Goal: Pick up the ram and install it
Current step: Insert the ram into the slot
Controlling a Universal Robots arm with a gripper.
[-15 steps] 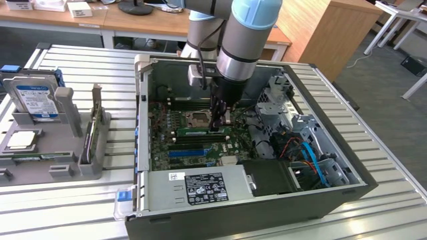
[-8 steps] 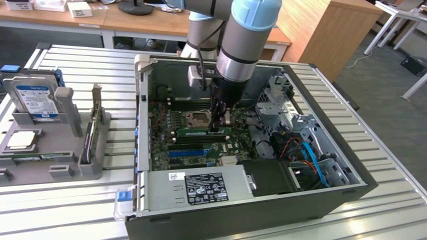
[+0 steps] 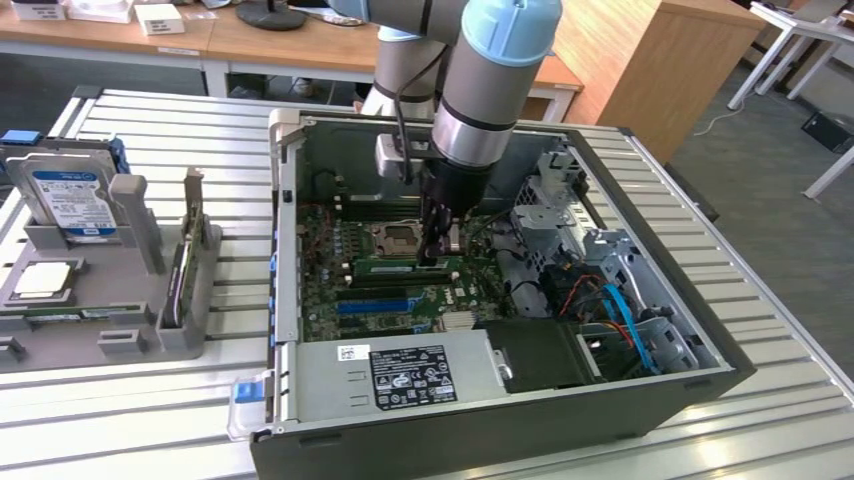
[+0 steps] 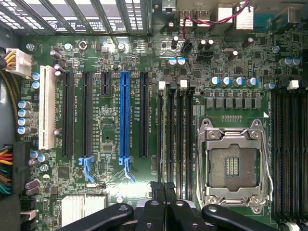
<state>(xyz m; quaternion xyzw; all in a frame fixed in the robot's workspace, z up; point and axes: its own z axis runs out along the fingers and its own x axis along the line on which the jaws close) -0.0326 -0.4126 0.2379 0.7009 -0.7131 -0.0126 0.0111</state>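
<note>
Exterior view first: the open PC case (image 3: 284,230) lies on its side on the slatted metal table (image 3: 160,110), and the arm comes straight down into it. The gripper (image 3: 430,254) is right over the motherboard (image 3: 334,290), just beside the CPU socket (image 3: 398,238). The ram (image 3: 395,268) is standing on edge in the memory slots next to that socket, green with a pale label, and the fingertips are right at its top edge near one end. I honestly can't tell whether they're touching it or just above it. The blue slot (image 3: 387,303) is a bit further along the board, with the power supply (image 3: 400,372) in the near corner of the case. On the exterior view's left there's a grey parts holder (image 3: 134,300) with a hard drive (image 3: 67,200) propped in it. In the wrist view you look flat down at the board: the black fingers (image 4: 156,197) are pressed together with no real gap, so the gripper (image 4: 164,188) is closed, and it doesn't seem to be gripping anything. It lines up with the row of narrow black memory slots (image 4: 185,120) between the blue slot (image 4: 124,115) and the CPU socket (image 4: 234,163). A white slot (image 4: 46,106) sits further over, past the long black ones.
</note>
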